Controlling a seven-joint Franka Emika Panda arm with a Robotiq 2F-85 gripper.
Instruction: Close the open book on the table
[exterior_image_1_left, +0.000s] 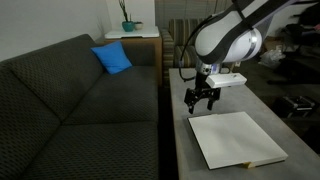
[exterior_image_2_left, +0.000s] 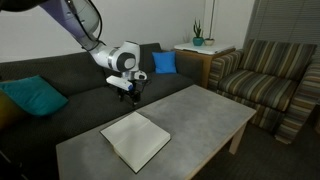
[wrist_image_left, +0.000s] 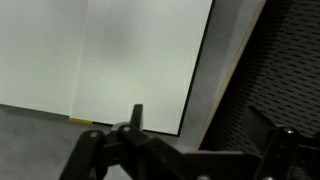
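The book (exterior_image_1_left: 237, 138) lies flat on the grey table (exterior_image_1_left: 262, 100) with plain white pages facing up. It shows in both exterior views (exterior_image_2_left: 135, 140). In the wrist view the white pages (wrist_image_left: 120, 60) fill the upper left, with a faint fold line and a bit of yellow edge at the bottom. My gripper (exterior_image_1_left: 201, 100) hangs open and empty above the table, at the book's end and near the sofa-side edge (exterior_image_2_left: 128, 96). Its two dark fingers (wrist_image_left: 210, 125) are spread over the book's corner and the table's edge and touch nothing.
A dark grey sofa (exterior_image_1_left: 80, 110) runs along the table's long side, with a blue cushion (exterior_image_1_left: 112, 58) and a teal cushion (exterior_image_2_left: 35, 97). A wooden side table with a plant (exterior_image_1_left: 130, 35) stands at the sofa's end. A striped armchair (exterior_image_2_left: 265, 75) stands beyond the table.
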